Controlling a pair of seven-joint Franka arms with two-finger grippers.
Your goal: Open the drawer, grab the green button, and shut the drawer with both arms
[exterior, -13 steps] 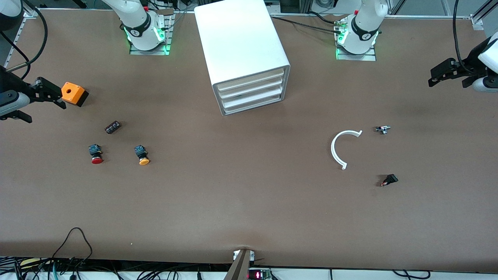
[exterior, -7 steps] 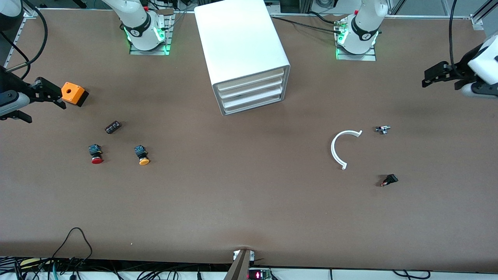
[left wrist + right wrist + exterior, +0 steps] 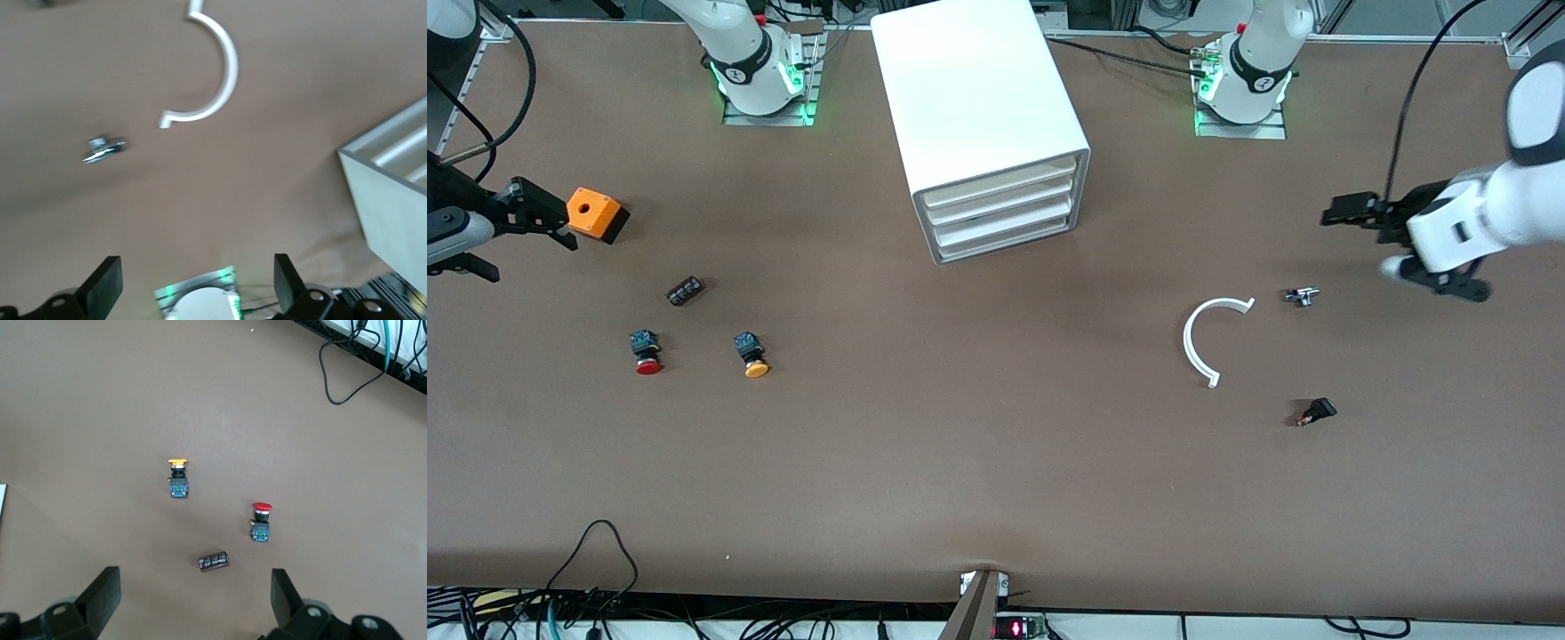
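Across the front view, the left gripper [image 3: 1347, 216] hangs over bare bench [image 3: 996, 462] toward the left arm's end, jaws apart and empty, with the four-drawer cabinet [image 3: 978, 116] well off from it toward the middle; every drawer front is shut, including the lowest drawer [image 3: 1005, 240], so the opening step looks not yet begun. Below the left gripper lie a small metal part [image 3: 1302, 296], a white curved strip [image 3: 1208, 340] and a small black switch [image 3: 1317, 412]. The right gripper [image 3: 538, 216] waits at the right arm's end, jaws apart and empty, just beside an orange box [image 3: 594, 214]; a dark cylinder [image 3: 685, 291], a red-capped button [image 3: 646, 352] and an orange-capped button [image 3: 751, 354] lie close below it. No green-capped button shows anywhere; it is presumably inside the shut drawer. From the left wrist view, the fingers [image 3: 107, 285] stand wide, with the strip, the metal part and a corner of the cabinet ahead. From the right wrist view, the fingers [image 3: 100, 593] stand wide over the two buttons and the cylinder. Next, a gripper must reach the lowest drawer front and pull; nothing lies in that path.
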